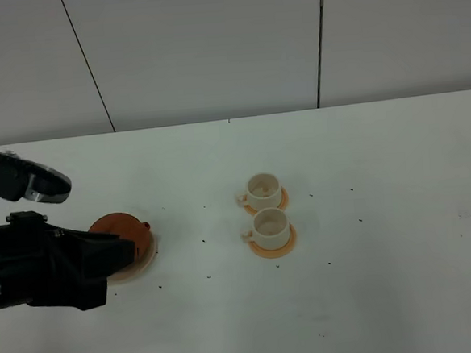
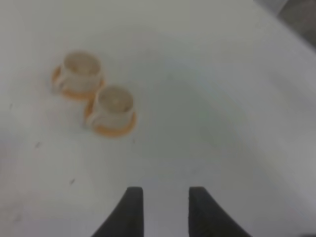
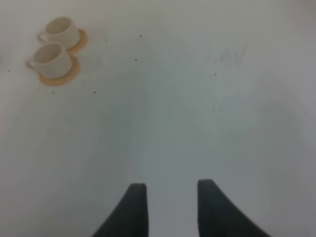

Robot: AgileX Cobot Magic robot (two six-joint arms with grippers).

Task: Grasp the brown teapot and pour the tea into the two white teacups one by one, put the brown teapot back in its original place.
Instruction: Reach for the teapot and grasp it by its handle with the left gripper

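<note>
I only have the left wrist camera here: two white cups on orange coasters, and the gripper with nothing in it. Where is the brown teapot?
Observer: The high view shows the brown teapot on its beige plate, left of the two white teacups, half hidden under the left arm.
Operator: Is the right arm anywhere near it?
Observer: It is outside the high view. Its wrist view shows the right gripper open above the table, holding nothing, with the cups well off to one side.
</note>
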